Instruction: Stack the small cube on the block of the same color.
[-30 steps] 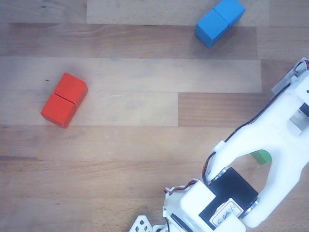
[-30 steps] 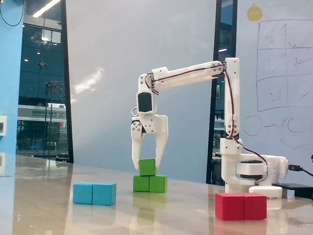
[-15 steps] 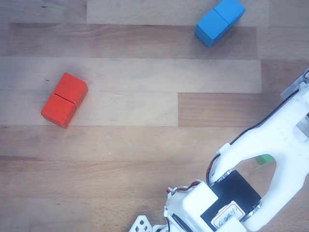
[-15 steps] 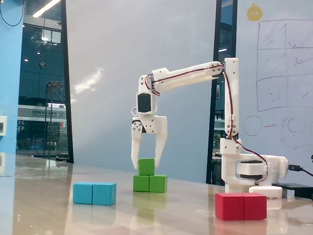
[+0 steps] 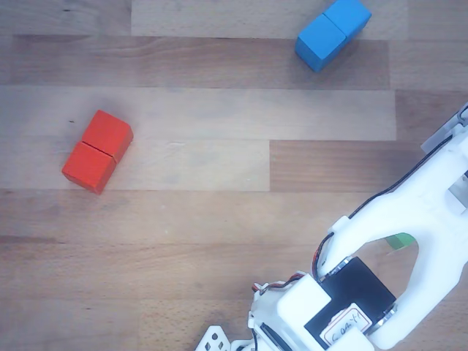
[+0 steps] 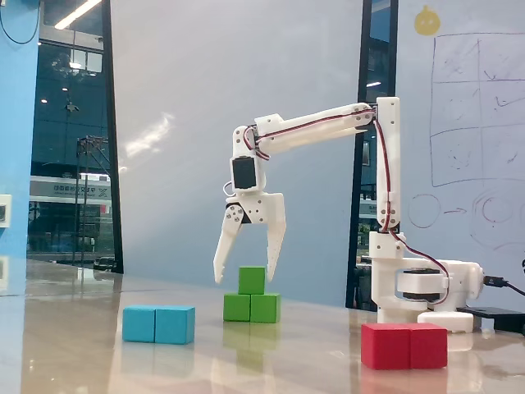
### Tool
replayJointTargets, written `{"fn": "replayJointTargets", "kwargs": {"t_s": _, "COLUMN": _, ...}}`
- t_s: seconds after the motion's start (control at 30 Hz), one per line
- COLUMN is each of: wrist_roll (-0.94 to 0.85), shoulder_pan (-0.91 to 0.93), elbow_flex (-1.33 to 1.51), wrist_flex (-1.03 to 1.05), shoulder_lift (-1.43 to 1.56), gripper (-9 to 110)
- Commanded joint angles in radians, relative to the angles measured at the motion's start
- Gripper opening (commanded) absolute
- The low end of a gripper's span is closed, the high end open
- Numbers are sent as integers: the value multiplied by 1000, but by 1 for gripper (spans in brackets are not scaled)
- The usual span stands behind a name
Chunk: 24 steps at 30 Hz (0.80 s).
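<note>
Gripper (image 6: 244, 280) of the white arm, fixed view: jaws spread wide, holding nothing, tips flanking the small green wooden cube (image 6: 252, 280) without touching it. Cube rests on the long green two-cube wooden block (image 6: 252, 308), centred over its seam, directly below and between the jaws. Long axis of that block runs left to right. A vertical retreat looks clear. In the other view, only a green sliver (image 5: 399, 240) shows beneath the arm.
</note>
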Motion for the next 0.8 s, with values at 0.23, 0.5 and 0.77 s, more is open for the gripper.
{"fn": "replayJointTargets", "kwargs": {"t_s": 0.23, "wrist_roll": 8, "shoulder_pan": -199, "elbow_flex": -48, "wrist_flex": 12, "shoulder_lift": 89, "gripper": 31}}
{"fn": "replayJointTargets", "kwargs": {"t_s": 0.5, "wrist_roll": 12, "shoulder_pan": -480, "elbow_flex": -40, "wrist_flex": 12, "shoulder_lift": 144, "gripper": 31}}
{"fn": "replayJointTargets", "kwargs": {"t_s": 0.77, "wrist_roll": 14, "shoulder_pan": -681, "elbow_flex": 86, "wrist_flex": -77, "shoulder_lift": 410, "gripper": 29}}
